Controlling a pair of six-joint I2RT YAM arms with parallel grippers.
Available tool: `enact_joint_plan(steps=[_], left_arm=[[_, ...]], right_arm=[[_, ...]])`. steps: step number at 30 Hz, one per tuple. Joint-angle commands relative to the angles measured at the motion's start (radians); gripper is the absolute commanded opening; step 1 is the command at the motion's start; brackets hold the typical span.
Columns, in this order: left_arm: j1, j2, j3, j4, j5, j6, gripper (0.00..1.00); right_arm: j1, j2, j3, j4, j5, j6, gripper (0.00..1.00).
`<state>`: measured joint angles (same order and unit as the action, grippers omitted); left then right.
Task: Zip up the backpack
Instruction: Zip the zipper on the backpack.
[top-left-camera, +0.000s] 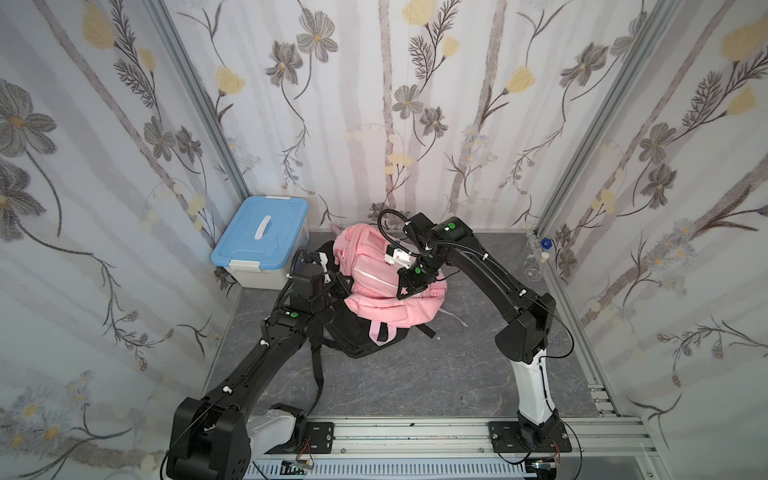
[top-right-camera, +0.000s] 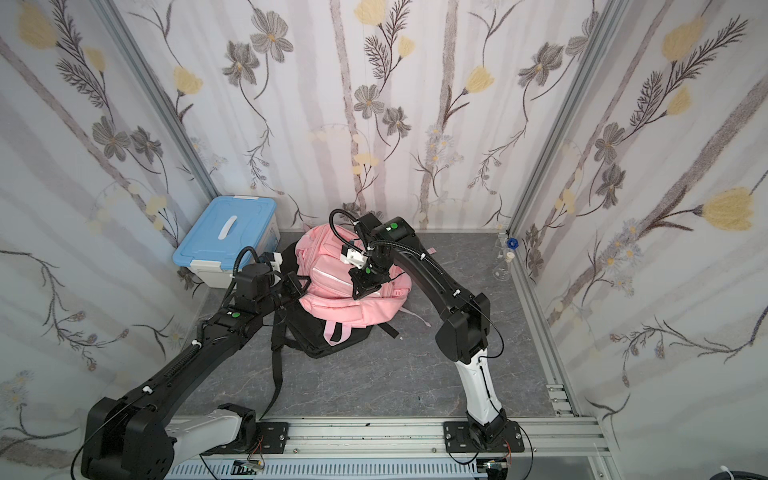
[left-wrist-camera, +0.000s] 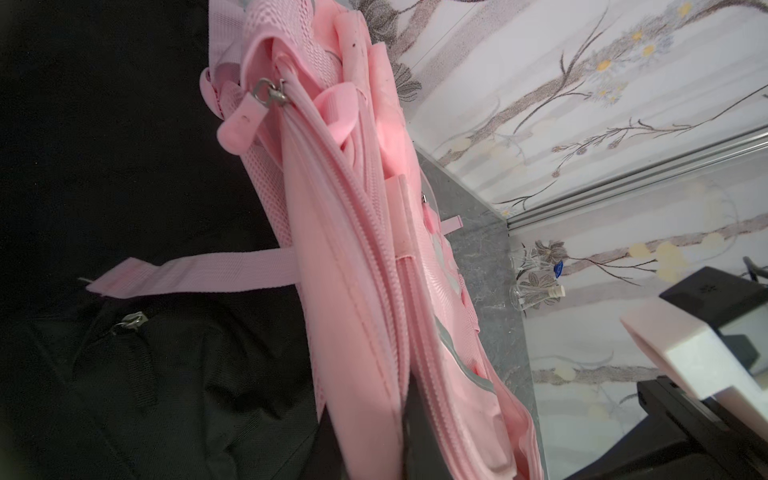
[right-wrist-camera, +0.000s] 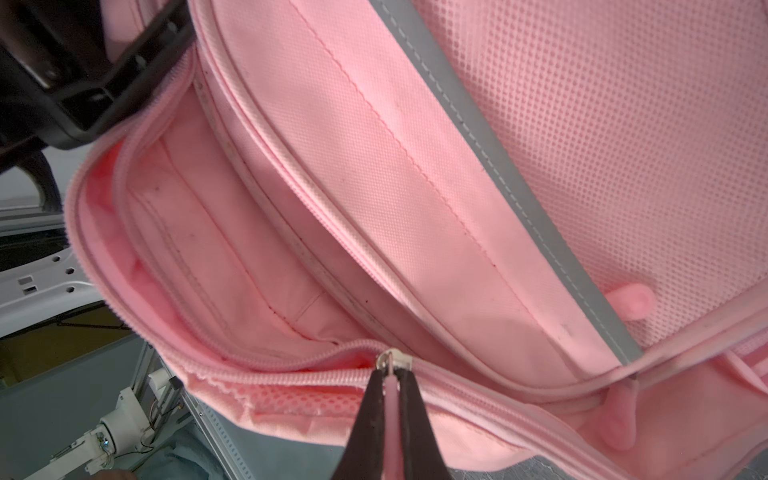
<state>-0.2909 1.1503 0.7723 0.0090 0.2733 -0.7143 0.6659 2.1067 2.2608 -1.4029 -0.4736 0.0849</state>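
The pink backpack lies face up on a black backpack in the middle of the floor. My right gripper is shut on the pink pull tab of a silver zipper slider. On one side of the slider the teeth are joined. On the other side the compartment gapes open and shows its pink lining. My left gripper is shut on the backpack's side fabric, its fingers pinching a pink panel. Another slider with a pink tab shows in the left wrist view.
The black backpack lies under the pink one, its black strap trailing toward the front rail. A blue-lidded storage box stands at the back left. Glass flasks stand by the right wall.
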Motion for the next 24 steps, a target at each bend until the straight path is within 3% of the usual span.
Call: enact_joint_plan(steps=[1, 6, 20, 24], left_arm=[[-0.007, -0.015, -0.022, -0.018, 0.019, 0.047, 0.00], [-0.014, -0.014, -0.068, 0.024, 0.030, 0.014, 0.00], [-0.050, 0.040, -0.126, 0.162, 0.069, -0.090, 0.00], [-0.051, 0.024, -0.123, 0.145, 0.068, -0.102, 0.00]], right_arm=[[0.015, -0.031, -0.035, 0.091, 0.019, 0.022, 0.00], [0.046, -0.056, -0.049, 0.126, 0.057, 0.066, 0.00], [0.115, -0.008, 0.035, 0.259, -0.062, 0.183, 0.00], [0.103, -0.014, 0.026, 0.204, -0.031, 0.138, 0.00]])
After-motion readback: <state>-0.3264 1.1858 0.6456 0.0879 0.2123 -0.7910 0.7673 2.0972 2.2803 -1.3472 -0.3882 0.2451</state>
